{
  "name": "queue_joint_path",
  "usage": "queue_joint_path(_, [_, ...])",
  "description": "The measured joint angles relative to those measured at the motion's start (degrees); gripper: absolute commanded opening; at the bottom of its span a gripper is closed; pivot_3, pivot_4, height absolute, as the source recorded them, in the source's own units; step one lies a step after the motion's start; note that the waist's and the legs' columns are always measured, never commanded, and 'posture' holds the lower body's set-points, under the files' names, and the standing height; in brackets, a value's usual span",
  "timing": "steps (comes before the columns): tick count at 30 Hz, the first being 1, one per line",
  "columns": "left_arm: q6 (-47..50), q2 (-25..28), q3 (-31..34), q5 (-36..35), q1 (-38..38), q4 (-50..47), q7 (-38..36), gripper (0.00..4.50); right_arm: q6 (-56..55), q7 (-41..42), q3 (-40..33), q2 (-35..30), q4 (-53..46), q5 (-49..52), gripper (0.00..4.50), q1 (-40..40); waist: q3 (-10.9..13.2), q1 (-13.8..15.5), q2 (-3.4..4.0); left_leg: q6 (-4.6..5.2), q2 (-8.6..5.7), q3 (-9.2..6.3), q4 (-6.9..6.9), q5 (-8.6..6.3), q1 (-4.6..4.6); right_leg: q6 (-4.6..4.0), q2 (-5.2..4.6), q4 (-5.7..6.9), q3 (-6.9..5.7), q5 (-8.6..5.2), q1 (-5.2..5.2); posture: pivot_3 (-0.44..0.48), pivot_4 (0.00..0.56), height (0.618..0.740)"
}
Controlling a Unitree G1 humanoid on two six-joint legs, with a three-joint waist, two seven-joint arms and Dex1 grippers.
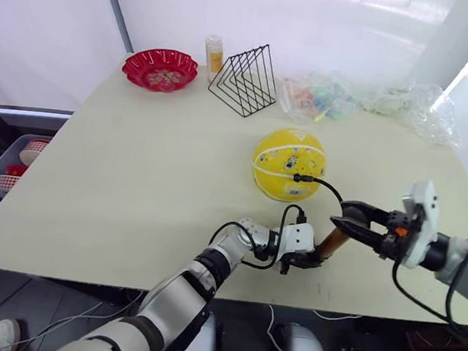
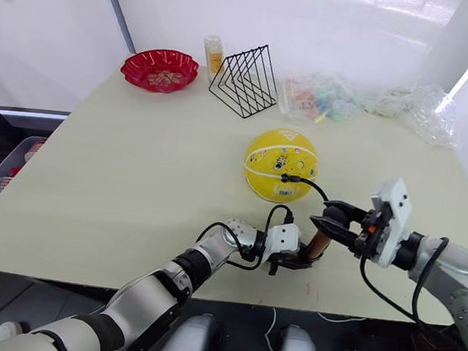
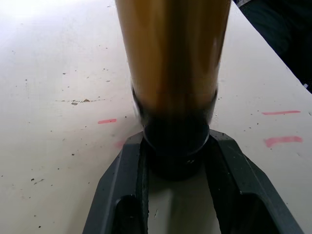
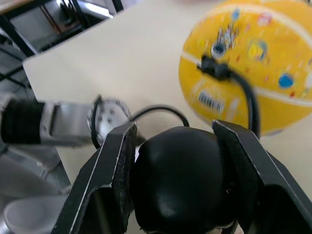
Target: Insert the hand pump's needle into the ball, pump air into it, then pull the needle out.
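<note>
The yellow ball (image 1: 289, 164) rests on the table right of centre. The needle's black connector (image 1: 302, 179) sits against the ball's near side, and the thin hose (image 1: 326, 186) curves from it back to the hand pump (image 1: 331, 241). The pump lies tilted near the table's front edge. My left gripper (image 1: 302, 261) is shut on the pump's black lower end cap (image 3: 175, 146). My right gripper (image 1: 354, 216) is shut on the pump's black handle (image 4: 183, 183) at the upper end. The orange-gold barrel (image 3: 173, 53) stretches between the two grippers.
At the back stand a red scalloped bowl (image 1: 160, 69), a small bottle (image 1: 215, 55), a black wire rack (image 1: 245, 80) and crumpled clear plastic bags (image 1: 366, 99). A basket (image 1: 15, 163) sits off the table's left side. Red marks (image 3: 280, 141) dot the tabletop near the pump.
</note>
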Motion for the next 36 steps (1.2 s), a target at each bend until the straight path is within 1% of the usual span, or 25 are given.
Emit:
queue_joint_path(3, [0.0,0.0,0.0,0.0,-0.1,0.0,0.0,1.12,0.3,0.8,-0.5,0.1,0.5,0.4,1.97,-0.7,0.0,0.0,0.19,0.0,-0.01,-0.04,0.0,0.0,0.0,0.0,0.03,0.0,-0.02,0.0,0.0,0.0,0.15,0.735])
queue_joint_path(6, [0.0,-0.2,0.1,0.0,-0.7,0.0,-0.2,1.12,4.3,1.9,-4.7,-2.4,1.7,6.0,1.97,-3.9,0.3,0.0,0.6,0.0,-0.03,-0.03,0.15,0.0,-0.09,0.0,0.02,0.01,-0.02,0.02,-0.01,0.0,0.15,0.735])
queue_joint_path(12, [0.0,-0.2,0.1,0.0,-0.8,0.0,-0.4,1.12,12.2,2.3,-14.7,-9.8,2.6,19.4,1.97,-11.4,0.4,0.1,0.57,0.0,-0.02,-0.17,0.17,0.0,-0.15,-0.02,0.03,0.02,-0.14,0.02,0.01,0.0,0.15,0.735])
queue_joint_path(15, [0.0,-0.2,0.1,0.0,-0.8,0.0,-0.4,1.12,15.0,1.0,-18.6,-11.8,3.5,24.4,1.97,-13.1,0.4,0.1,0.52,0.0,-0.02,-0.22,0.19,0.01,-0.19,-0.03,0.01,0.02,-0.18,0.02,0.01,0.0,0.15,0.735])
queue_joint_path(17, [0.0,-0.2,0.1,0.0,-0.8,0.0,-0.5,1.12,17.5,-0.6,-20.4,-14.2,4.4,27.6,1.97,-13.8,0.4,0.0,0.54,0.0,-0.02,-0.22,0.21,0.0,-0.21,-0.03,-0.02,0.02,-0.18,0.02,0.01,0.0,0.15,0.735])
queue_joint_path(20, [0.0,-0.3,0.1,0.0,-0.8,0.0,-0.5,1.12,18.5,-3.2,-20.6,-14.1,4.0,29.0,1.97,-14.0,0.4,0.0,0.54,0.0,-0.03,-0.22,0.21,0.0,-0.22,-0.03,-0.05,0.02,-0.18,0.02,0.0,0.0,0.15,0.735])
queue_joint_path(23, [0.0,-0.2,0.0,0.0,-0.8,0.0,-0.5,1.12,17.7,-4.6,-20.6,-12.3,1.3,28.2,1.97,-12.7,0.4,0.1,0.48,0.0,-0.03,-0.25,0.2,0.0,-0.22,-0.03,-0.03,0.02,-0.21,0.02,0.01,0.0,0.15,0.735])
queue_joint_path(25, [0.0,-0.2,0.0,0.0,-0.5,0.0,-0.4,1.12,16.6,-5.2,-18.5,-10.9,-1.4,25.1,1.97,-9.4,0.3,0.1,0.31,0.0,-0.02,-0.36,0.21,0.0,-0.22,-0.04,0.0,0.01,-0.32,0.01,0.06,0.0,0.15,0.735])
queue_joint_path(27, [0.0,-0.2,0.0,0.0,-0.5,0.0,-0.4,1.12,15.8,-5.3,-16.5,-10.4,-2.7,22.4,1.97,-7.6,0.3,0.0,0.43,0.0,-0.05,-0.31,0.23,0.0,-0.21,-0.03,-0.03,0.01,-0.26,0.02,0.07,0.0,0.15,0.735])
queue_joint_path(29, [0.0,-0.1,0.0,0.1,-0.4,0.0,-0.3,1.12,14.8,-5.2,-15.8,-9.7,-3.5,20.6,1.97,-6.3,0.2,0.0,0.39,0.0,-0.04,-0.38,0.25,0.0,-0.19,-0.03,-0.01,0.02,-0.31,0.01,0.09,0.0,0.15,0.735])
queue_joint_path(30, [0.0,-0.1,0.0,0.1,-0.3,0.0,-0.3,1.12,13.9,-5.2,-14.7,-8.4,-3.9,19.0,1.97,-5.0,0.1,0.0,0.27,0.0,-0.03,-0.47,0.25,0.0,-0.19,-0.04,0.05,0.03,-0.35,0.01,0.1,0.0,0.15,0.735])
queue_joint_path(32, [0.0,0.0,-0.1,0.1,-0.1,0.1,-0.3,1.12,9.3,-5.2,-9.5,-4.2,-4.2,12.1,1.97,-1.1,-0.1,0.1,0.09,-0.01,0.0,-0.63,0.24,0.0,-0.19,-0.06,0.12,0.02,-0.46,-0.01,0.15,0.0,0.15,0.735])
queue_joint_path(34, [0.0,0.0,-0.1,0.1,-0.1,0.1,-0.2,1.12,5.9,-5.0,-5.8,-1.8,-4.2,6.9,1.97,1.1,-0.1,0.0,0.38,-0.01,-0.03,-0.57,0.25,0.0,-0.18,-0.05,0.1,0.02,-0.42,-0.01,0.15,0.0,0.15,0.735])
queue_joint_path(36, [0.0,0.0,-0.1,0.1,-0.2,0.1,-0.1,1.12,5.0,-4.3,-4.8,-1.3,-4.0,5.0,1.97,1.4,-0.1,-0.1,0.49,0.0,-0.05,-0.56,0.27,0.0,-0.15,-0.04,0.1,0.03,-0.4,0.0,0.16,0.0,0.15,0.735])
